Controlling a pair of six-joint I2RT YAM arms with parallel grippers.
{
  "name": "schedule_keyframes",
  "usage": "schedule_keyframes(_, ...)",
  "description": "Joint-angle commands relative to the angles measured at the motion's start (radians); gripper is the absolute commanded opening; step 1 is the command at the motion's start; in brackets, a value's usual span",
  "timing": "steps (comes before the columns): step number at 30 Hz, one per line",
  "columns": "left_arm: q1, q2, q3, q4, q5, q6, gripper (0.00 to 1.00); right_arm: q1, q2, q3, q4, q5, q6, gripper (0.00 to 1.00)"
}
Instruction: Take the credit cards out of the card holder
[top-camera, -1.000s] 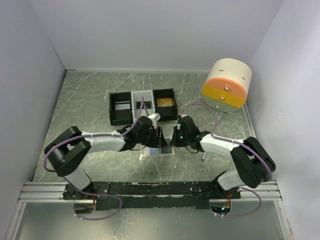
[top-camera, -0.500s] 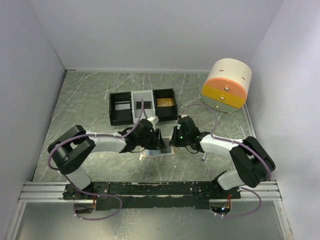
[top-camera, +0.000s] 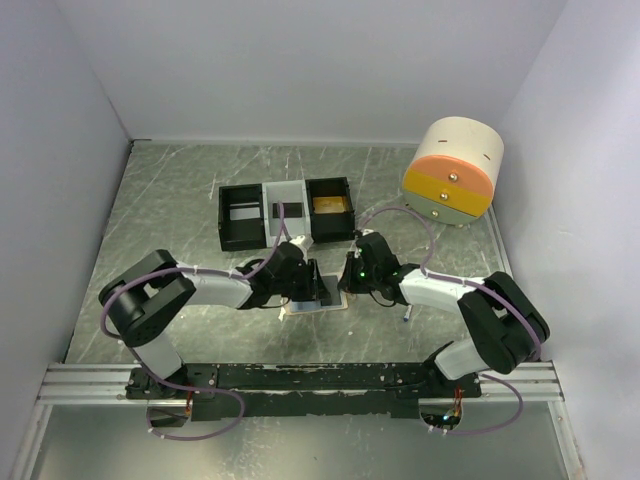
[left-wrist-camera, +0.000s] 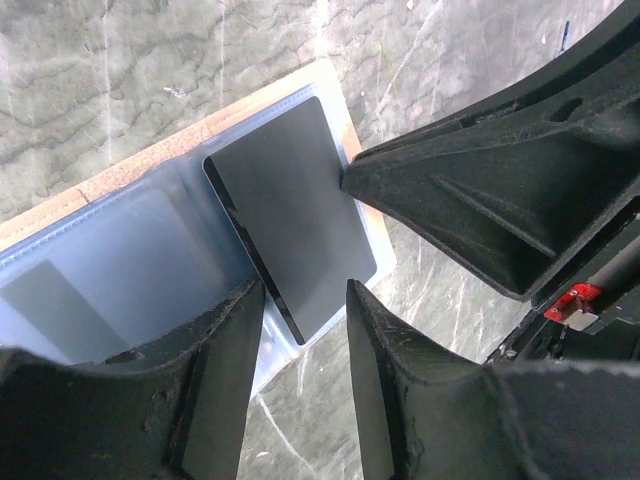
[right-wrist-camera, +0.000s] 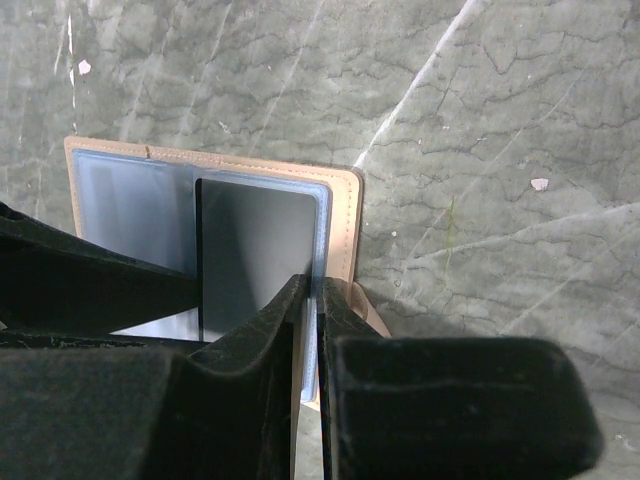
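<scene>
The small flat tan bifold card holder lies open on the surface between the 2 grippers, near the front middle. Its inside is pale silvery-blue with clear sleeves, edged by a tan border. A dark rectangular card sits in the right-hand half.

The left gripper has its jaws partly apart, straddling the near edge of the dark card with a gap on each side. The right gripper has its jaws closed to a thin slit on the card holder's right edge, and a pale-blue strip shows between them.

The surface is grey-green and marbled with pale veins, and plain white walls enclose it.

Behind the card holder stands a black-and-white tray with 3 compartments. Its left black one holds a pale card, its white middle one a dark card, and its right black one a golden-orange card. At the back right stands a round cream drawer unit with orange, yellow and grey fronts.
</scene>
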Motion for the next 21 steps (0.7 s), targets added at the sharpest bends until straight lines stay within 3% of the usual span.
schedule_keyframes(1, -0.008, -0.005, -0.048, 0.088, -0.023, -0.057, 0.50, 0.000, 0.039, -0.043, -0.022, -0.020, 0.012, 0.09)
schedule_keyframes(10, -0.007, -0.022, -0.149, 0.321, -0.005, -0.166, 0.41, 0.001, 0.049, -0.070, 0.031, -0.081, 0.042, 0.07)
schedule_keyframes(17, -0.007, -0.044, -0.169, 0.332, -0.045, -0.183, 0.29, 0.000, 0.050, -0.074, 0.029, -0.079, 0.044, 0.07)
schedule_keyframes(21, -0.007, -0.053, -0.175, 0.336, -0.063, -0.193, 0.31, -0.001, 0.053, -0.078, 0.033, -0.087, 0.044, 0.06)
